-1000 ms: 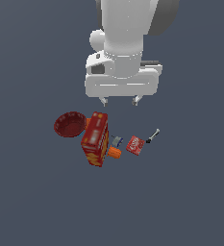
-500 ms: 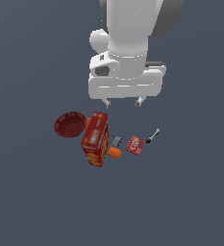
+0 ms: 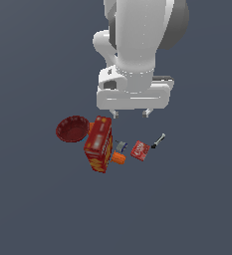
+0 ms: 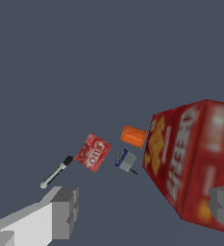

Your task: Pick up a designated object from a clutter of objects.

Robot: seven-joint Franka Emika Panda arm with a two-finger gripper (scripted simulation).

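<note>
The designated object, a small flat red box with white lettering [image 3: 140,150] [image 4: 93,152], lies flat on the grey floor among the clutter of objects. My gripper [image 3: 131,114] hangs open well above the clutter, a little toward the cracker box side of the small box. In the wrist view its two grey fingertips [image 4: 65,211] stand wide apart with nothing between them. The large red cracker box [image 3: 99,144] [image 4: 192,158] stands at the small box's left in the exterior view.
A dark red bowl [image 3: 71,129] sits left of the cracker box. An orange item [image 3: 118,157] [image 4: 132,137] and a blue one lie between the cracker box and the small box. A thin white marker [image 3: 158,141] [image 4: 56,172] lies on the small box's other side.
The arm has drifted slightly to the exterior view's right and a little lower. The objects have not moved and the gripper has stayed open.
</note>
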